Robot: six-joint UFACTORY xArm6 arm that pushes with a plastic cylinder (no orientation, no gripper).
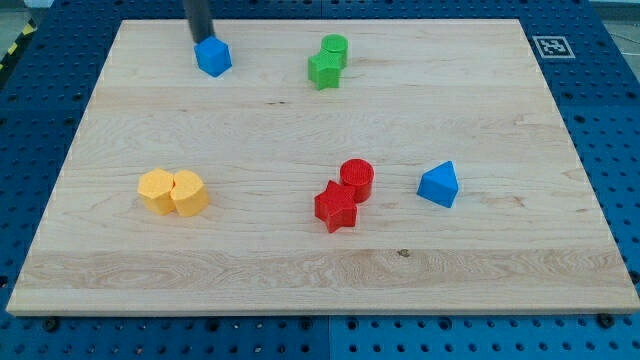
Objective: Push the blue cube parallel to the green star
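Observation:
The blue cube (213, 56) sits near the view's top left of the wooden board (320, 260). The green star (324, 70) lies to its right, touching a green cylinder (335, 48) just above it. My tip (201, 40) comes down from the view's top edge and touches the blue cube's upper left side. The cube stands roughly level with the green star, a little higher in the view.
Two yellow blocks (173, 191) sit together at the left. A red star (336, 206) and a red cylinder (357, 178) touch near the middle. A blue triangular block (439, 185) lies at the right. Blue pegboard surrounds the board.

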